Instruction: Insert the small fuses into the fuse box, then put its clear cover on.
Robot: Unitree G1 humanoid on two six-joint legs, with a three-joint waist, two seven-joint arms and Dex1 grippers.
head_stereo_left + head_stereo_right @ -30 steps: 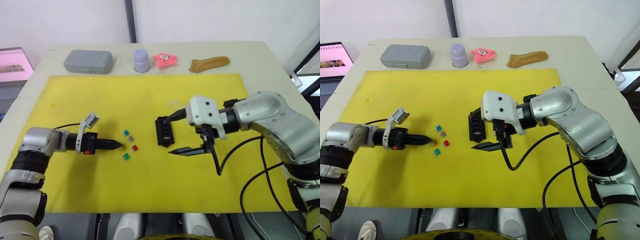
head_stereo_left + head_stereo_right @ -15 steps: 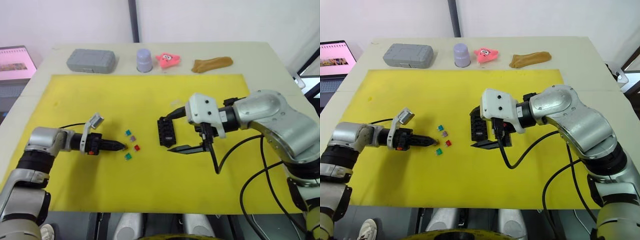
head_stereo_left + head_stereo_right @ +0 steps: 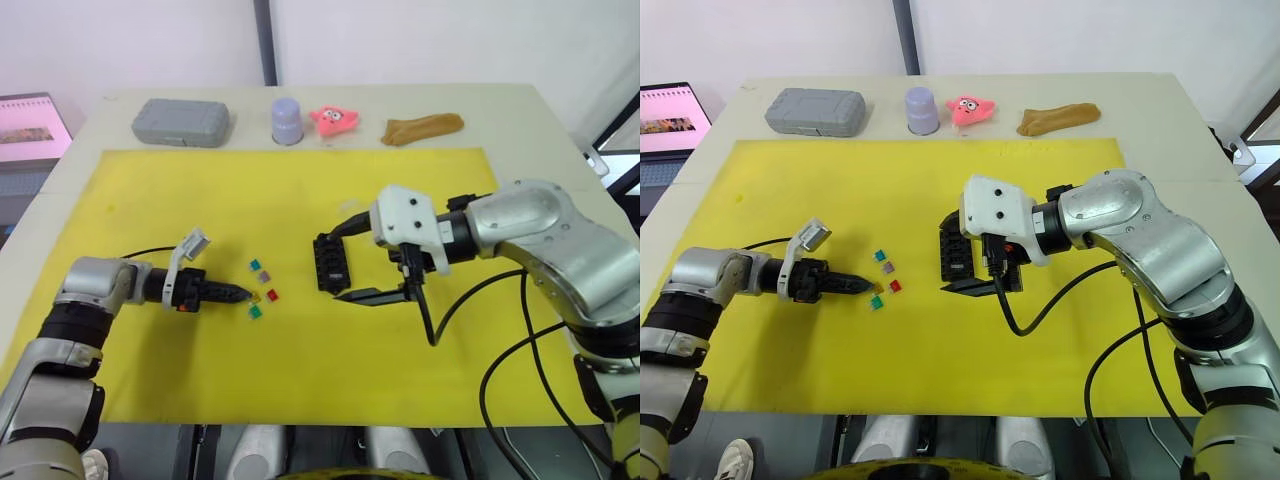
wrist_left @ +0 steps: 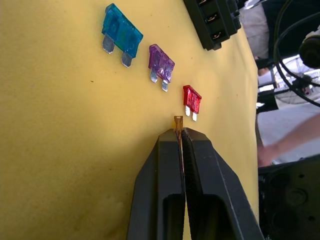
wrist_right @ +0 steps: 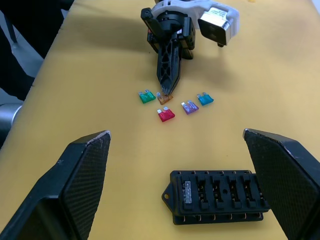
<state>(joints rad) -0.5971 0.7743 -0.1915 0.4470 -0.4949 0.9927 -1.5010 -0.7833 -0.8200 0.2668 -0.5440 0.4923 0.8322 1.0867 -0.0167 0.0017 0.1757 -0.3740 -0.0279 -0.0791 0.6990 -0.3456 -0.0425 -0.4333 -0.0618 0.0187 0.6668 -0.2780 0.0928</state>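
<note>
Amber fuse (image 4: pixel 178 121) pinched in left gripper (image 4: pixel 180 137), seemingly pointing along fingers, right gripper (image 5: pixel 175 145) spread wide

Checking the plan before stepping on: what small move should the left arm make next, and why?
Probably lift straight up a little. The left gripper looks shut on the amber fuse, which still sits low on the yellow mat beside the red fuse. Clearing the mat first lets it carry toward the fuse box, which lies below the open right gripper's fingers.
</note>
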